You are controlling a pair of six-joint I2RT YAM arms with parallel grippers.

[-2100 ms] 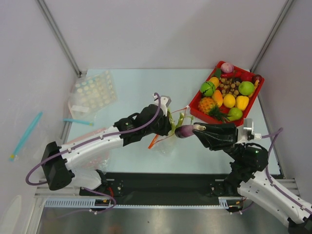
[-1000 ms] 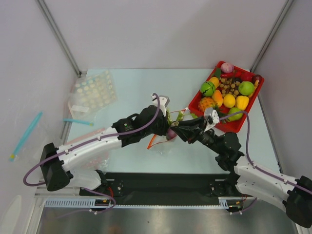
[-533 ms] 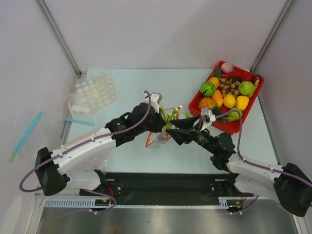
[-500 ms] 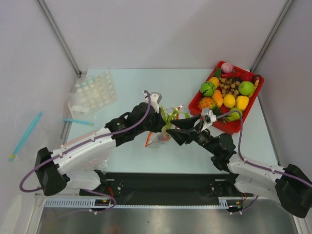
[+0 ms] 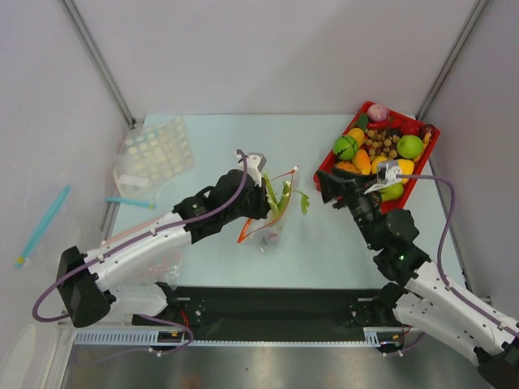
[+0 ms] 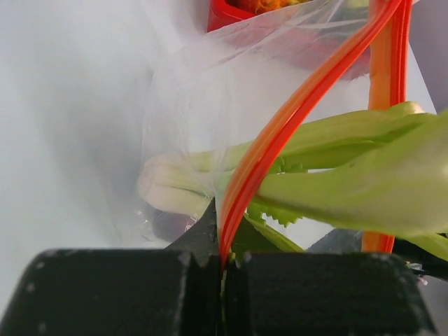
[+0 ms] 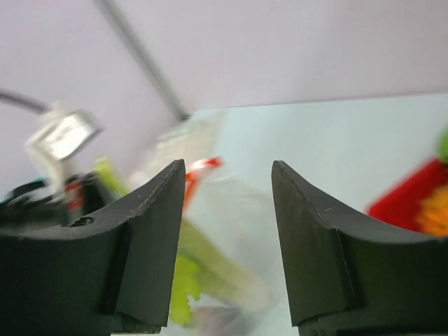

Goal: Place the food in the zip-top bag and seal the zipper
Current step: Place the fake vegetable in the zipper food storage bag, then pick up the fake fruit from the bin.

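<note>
Left gripper (image 6: pixel 222 260) pinched tight on the zipper (image 6: pixel 294 105), holding up the zip-top bag (image 5: pixel 266 231) with the leek (image 5: pixel 280 198) in it at mid-table, right gripper (image 7: pixel 227 210) spread and empty beside the red tray (image 5: pixel 405 117), pale green tabletop (image 5: pixel 219 138), white walls (image 5: pixel 268 57), grey corner strut (image 5: pixel 97 61).

The right gripper (image 5: pixel 326 190) is pulling back from the zip-top bag (image 5: pixel 268 220) toward the red tray (image 5: pixel 403 117), jaws apart and no longer carrying the eggplant (image 6: pixel 171 225), which now seems to be lying as a dark shape low inside the bag. The left gripper (image 6: pixel 224 260) is holding the bag's zipper (image 6: pixel 280 133) still.
</note>
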